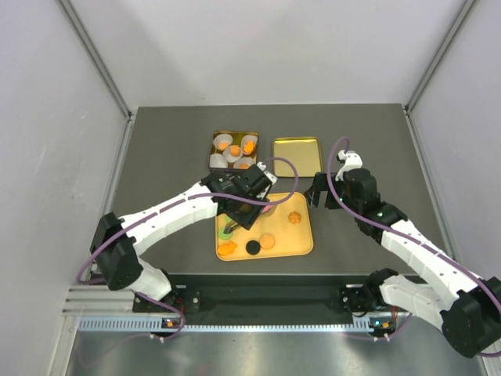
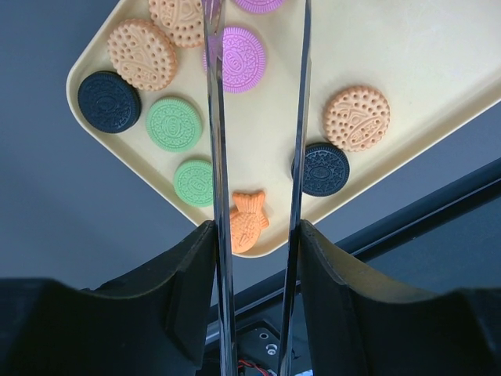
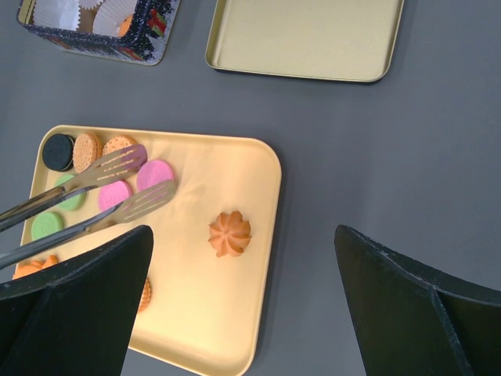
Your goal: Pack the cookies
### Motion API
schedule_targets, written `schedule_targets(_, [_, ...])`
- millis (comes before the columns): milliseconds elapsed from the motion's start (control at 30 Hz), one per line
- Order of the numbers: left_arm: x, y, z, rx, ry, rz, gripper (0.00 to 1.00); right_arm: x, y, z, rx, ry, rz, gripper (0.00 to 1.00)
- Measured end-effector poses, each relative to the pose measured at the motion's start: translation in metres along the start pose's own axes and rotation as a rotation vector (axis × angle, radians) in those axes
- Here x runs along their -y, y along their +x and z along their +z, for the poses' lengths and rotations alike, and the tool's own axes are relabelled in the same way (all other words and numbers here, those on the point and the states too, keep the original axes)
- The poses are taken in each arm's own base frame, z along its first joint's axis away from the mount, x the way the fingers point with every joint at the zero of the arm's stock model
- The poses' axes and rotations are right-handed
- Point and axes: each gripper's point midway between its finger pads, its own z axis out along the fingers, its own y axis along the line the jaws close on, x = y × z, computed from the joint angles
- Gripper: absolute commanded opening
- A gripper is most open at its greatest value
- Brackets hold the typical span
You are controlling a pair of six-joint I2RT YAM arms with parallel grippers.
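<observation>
Scene: Cookies (image 2: 356, 117) lie loose on a yellow tray (image 3: 235, 313) on the worktop (image 3: 352, 141). More sit in paper cups (image 3: 59, 9) inside the tin (image 3: 102, 43), with its lid (image 3: 305, 35) alongside.
Left pincer (image 2: 254, 235): clenched on tongs (image 3: 117, 163), whose slotted tips hover either side of a pink cookie (image 3: 115, 193); contact cannot be told.
Right pincer (image 1: 318, 194): released and empty, just beside the tray.
Handling: likely light, stiff and brittle. Best squeezed gently across the rim, blades low and level, lest one crack or skid.
</observation>
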Motion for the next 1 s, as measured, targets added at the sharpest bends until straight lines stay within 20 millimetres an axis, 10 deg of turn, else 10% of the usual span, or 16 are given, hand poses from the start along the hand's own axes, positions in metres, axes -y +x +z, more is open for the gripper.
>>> schedule_targets(1000, [-0.002, -0.002, -0.002, -0.016, -0.090, 0.057, 0.36, 0.000, 0.000, 0.000, 0.000, 0.000, 0.000, 1.00])
